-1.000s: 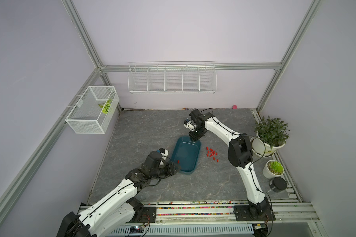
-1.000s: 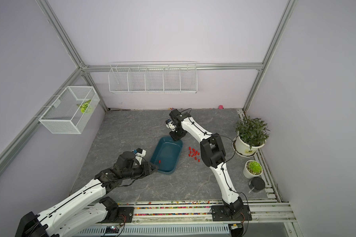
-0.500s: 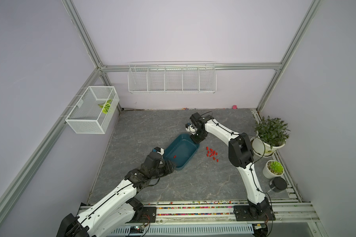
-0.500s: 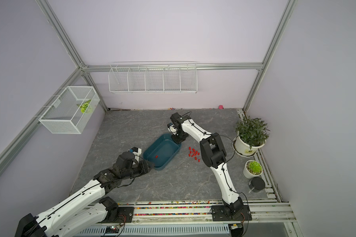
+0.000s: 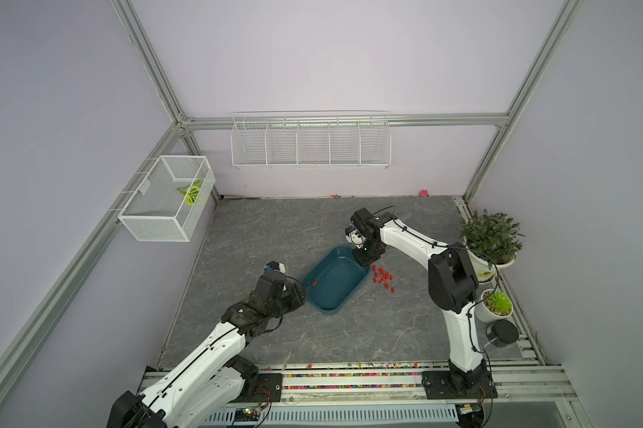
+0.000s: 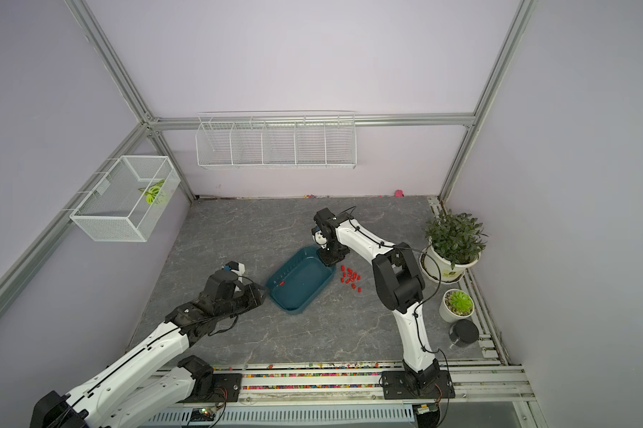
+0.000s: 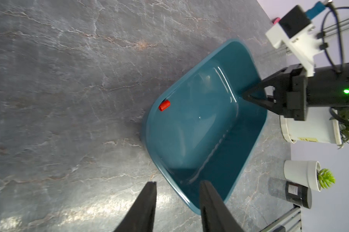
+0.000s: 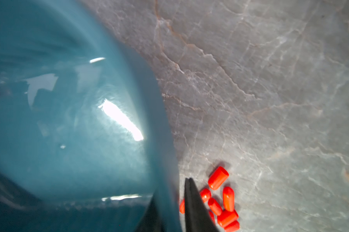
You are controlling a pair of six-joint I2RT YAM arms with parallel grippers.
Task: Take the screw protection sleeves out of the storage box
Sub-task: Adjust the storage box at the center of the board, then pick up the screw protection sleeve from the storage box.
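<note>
The box [image 5: 334, 292] has swung round; right pincer [image 5: 362, 261] is nipped on its one-o'clock rim, left pincer [image 7: 177, 183] part-open at eight o'clock, holding nothing.

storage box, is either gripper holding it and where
The right gripper pinches the storage box by its rim at the far corner, one finger inside, one outside. The left gripper stands open at the near corner, gripping nothing.

teal storage box [image 5: 340, 287] holds one red sleeve [image 5: 314, 283]; other sleeves [image 5: 382, 277] lie beside.
</note>
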